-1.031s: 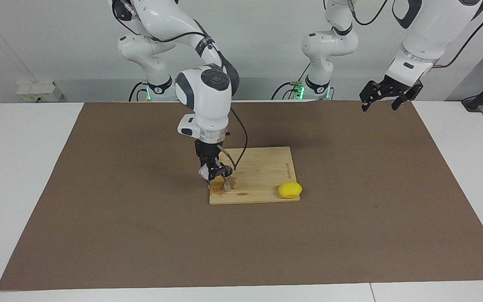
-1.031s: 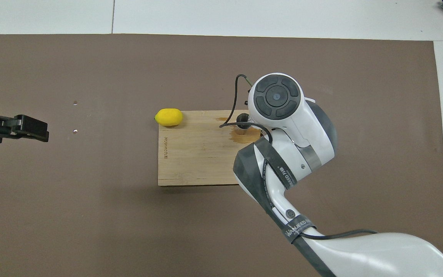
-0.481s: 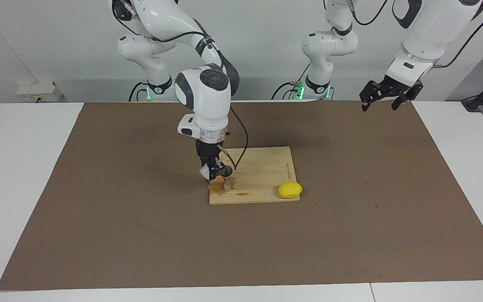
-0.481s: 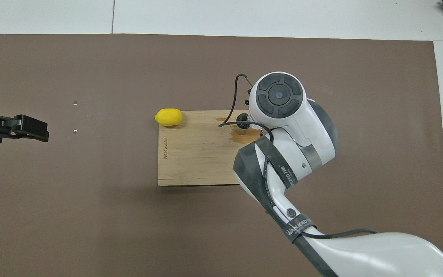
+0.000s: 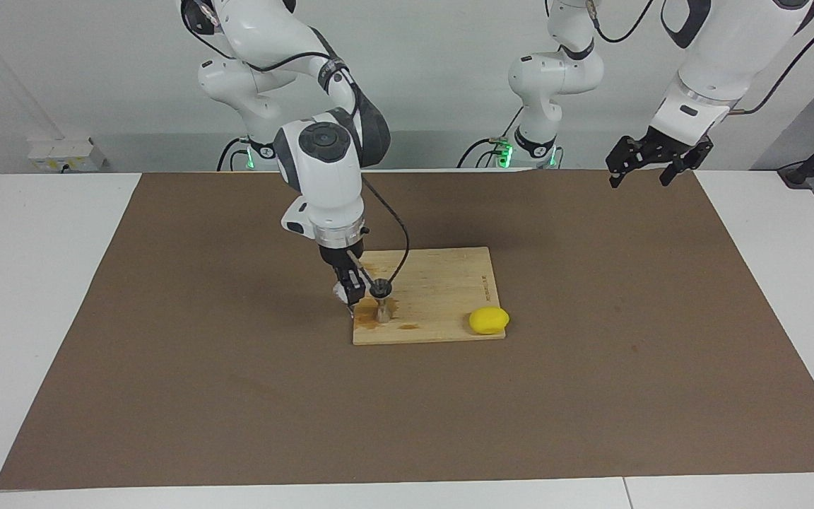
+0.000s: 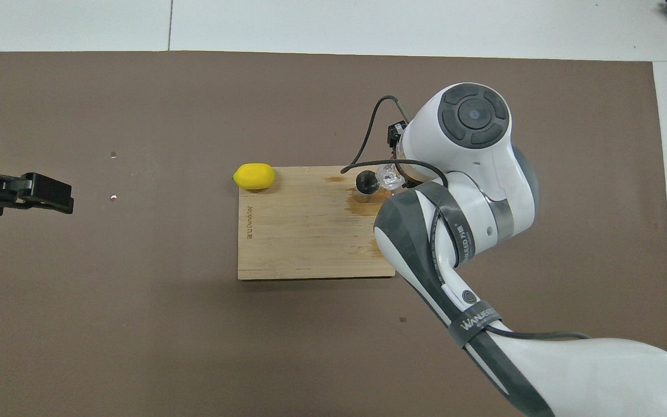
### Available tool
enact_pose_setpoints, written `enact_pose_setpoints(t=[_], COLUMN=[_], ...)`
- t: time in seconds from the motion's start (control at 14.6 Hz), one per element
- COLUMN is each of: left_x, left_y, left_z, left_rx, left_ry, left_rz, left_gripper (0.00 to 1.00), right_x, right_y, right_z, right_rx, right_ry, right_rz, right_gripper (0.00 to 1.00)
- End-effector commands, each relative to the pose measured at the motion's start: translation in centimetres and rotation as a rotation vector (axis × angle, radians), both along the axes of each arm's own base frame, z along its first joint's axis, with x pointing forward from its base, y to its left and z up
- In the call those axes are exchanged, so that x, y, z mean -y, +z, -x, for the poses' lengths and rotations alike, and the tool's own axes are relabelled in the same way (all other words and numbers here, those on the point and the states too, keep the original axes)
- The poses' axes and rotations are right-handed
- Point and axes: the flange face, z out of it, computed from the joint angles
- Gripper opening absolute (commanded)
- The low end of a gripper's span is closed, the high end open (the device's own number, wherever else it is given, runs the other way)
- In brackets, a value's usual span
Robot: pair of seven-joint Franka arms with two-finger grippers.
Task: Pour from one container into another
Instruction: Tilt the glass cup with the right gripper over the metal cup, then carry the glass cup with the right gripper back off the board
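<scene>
Glass cup [image 6: 389, 175], clamped in the closed right end effector [image 5: 347, 291], tilts over the jigger [image 5: 383, 312] at the cutting board's [image 5: 442, 283] corner; keep its lip centred above the rim, tilt slowly; left end effector [image 5: 651, 166] waits open

A pale, straw-coloured wooden board [image 5: 442, 297] with fine grain lines and a dark stamped mark lies on a flat brown mat [image 5: 237, 396] over a white table [image 5: 25, 283]. Amber-brown stains [image 6: 368, 204] darken the board; at their 12 o'clock stands a jigger [image 5: 383, 312], seemingly silver-grey. A bright yellow lemon [image 5: 488, 320] sits at the board's edge. The arms are glossy white with dark grey joints; both grippers are black.
</scene>
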Motion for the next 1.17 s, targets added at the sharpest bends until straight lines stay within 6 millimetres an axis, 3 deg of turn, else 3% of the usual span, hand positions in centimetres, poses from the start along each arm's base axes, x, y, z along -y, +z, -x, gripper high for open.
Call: enact_pose_setpoints(t=[0.0,0.48,0.82,1.1], left_x=[-0.3,-0.3,-0.3,-0.3], left_y=[0.5,0.5,0.4,0.5], left_z=[0.7,0.7,0.7,0.7], left_rx=[-0.004,-0.005,-0.007,-0.005], left_ry=[-0.007,-0.007,-0.007,-0.007], left_rz=[-0.001,-0.001,-0.001,-0.001], left_gripper=[1.0,1.0,1.0,1.0], right_x=[1.3,9.4,17.9,22.3], right_y=[0.6,-0.9,-4.7,-8.0], right_z=[-0.4,-2.0,-1.3,0.0], right_rx=[-0.023,-0.118,-0.193,-0.222], right_ry=[-0.042,-0.217,-0.296,-0.321], right_rz=[-0.064,-0.244,-0.375,-0.446], right_gripper=[0.0,0.0,0.0,0.0])
